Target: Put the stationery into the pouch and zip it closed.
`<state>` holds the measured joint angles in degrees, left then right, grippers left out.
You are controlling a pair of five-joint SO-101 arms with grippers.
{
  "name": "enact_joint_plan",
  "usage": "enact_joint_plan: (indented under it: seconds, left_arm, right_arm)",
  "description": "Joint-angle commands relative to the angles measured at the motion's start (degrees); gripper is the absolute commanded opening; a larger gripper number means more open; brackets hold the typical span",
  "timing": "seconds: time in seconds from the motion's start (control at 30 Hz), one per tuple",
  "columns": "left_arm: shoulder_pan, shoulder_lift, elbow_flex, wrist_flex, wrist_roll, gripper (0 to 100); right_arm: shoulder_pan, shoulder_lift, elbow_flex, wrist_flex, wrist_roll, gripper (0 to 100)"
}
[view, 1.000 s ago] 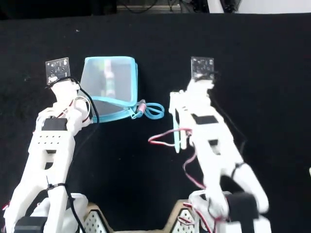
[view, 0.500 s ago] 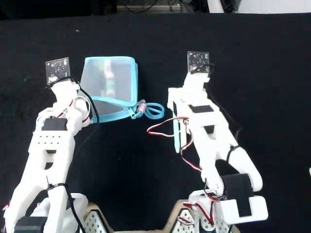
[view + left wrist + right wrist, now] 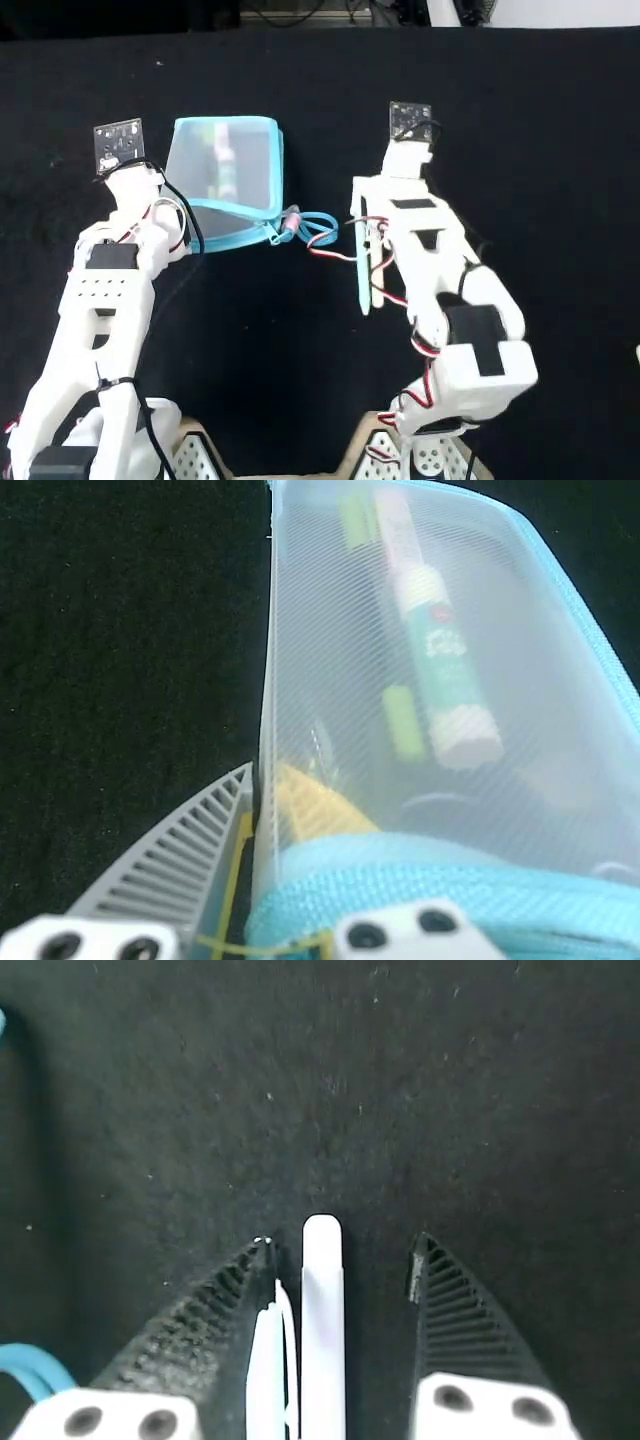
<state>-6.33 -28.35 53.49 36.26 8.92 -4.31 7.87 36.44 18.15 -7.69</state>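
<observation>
Pen pickup appears the step in hand: the right end effector [image 3: 343, 1250], fingers apart, straddles the pale pen [image 3: 321, 1340] on the desk [image 3: 560, 150] and must next close squarely, while the left end effector [image 3: 262, 785] clamps the pouch [image 3: 225, 180] by its edge.

From my station, the table is covered by a black cloth [image 3: 560, 150] that runs from edge to edge. Up close it is flecked with small pale specks of lint [image 3: 268, 1096]. Beyond the cloth's far edge I see a narrow strip of the room: dark cables [image 3: 300, 12] loop along it, and a white surface [image 3: 570, 12] fills its right end. At the near edge, a tan board [image 3: 290, 476] peeks up at the bottom. A pale sliver [image 3: 637, 352] sits at the right border, too little of it for me to tell what it is.
</observation>
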Motion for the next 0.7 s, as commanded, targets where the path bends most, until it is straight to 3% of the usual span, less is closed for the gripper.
enact_joint_plan:
  seconds: [0.0, 0.17, 0.67]
  left_arm:
    - [-0.22, 0.70, 2.51, -0.09, 0.70, 3]
    - [-0.04, 0.70, 2.51, -0.09, 0.70, 3]
    - [-0.13, 0.70, 2.51, -0.09, 0.70, 3]
  right_arm:
    - [1.58, 1.80, -9.36, 8.35, 0.62, 20.4]
    - [1.67, 5.32, -17.01, 19.78, 0.70, 20.4]
    - [1.67, 17.71, -33.63, 33.85, 0.70, 20.4]
